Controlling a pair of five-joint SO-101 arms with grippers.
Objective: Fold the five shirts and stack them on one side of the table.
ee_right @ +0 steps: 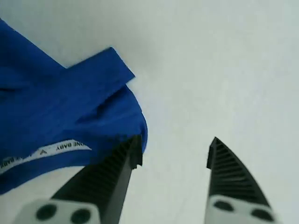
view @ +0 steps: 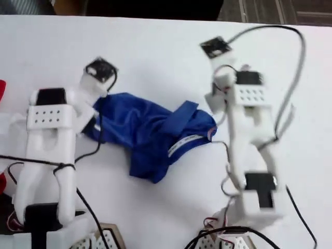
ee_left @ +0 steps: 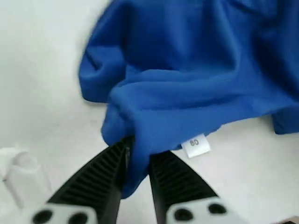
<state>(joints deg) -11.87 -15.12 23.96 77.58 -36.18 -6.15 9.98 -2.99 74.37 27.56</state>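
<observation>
A crumpled blue shirt (view: 150,132) lies in the middle of the white table (view: 155,57), with a white label strip near its right end. My left gripper (ee_left: 136,156) is shut on a fold at the shirt's left edge (ee_left: 187,84); a small white tag (ee_left: 195,145) hangs beside the fingers. In the high view the left gripper (view: 94,119) sits at the shirt's left end. My right gripper (ee_right: 174,151) stands open over bare table just off the shirt's (ee_right: 56,116) right corner, nothing between its fingers. In the high view it (view: 213,104) is by the shirt's right end.
Red items (view: 2,89) poke in at the table's left edge. Black and grey cables (view: 290,67) loop around the right arm, and another crosses the left arm. The arm bases (view: 104,236) stand at the near edge. The far edge of the table borders dark floor.
</observation>
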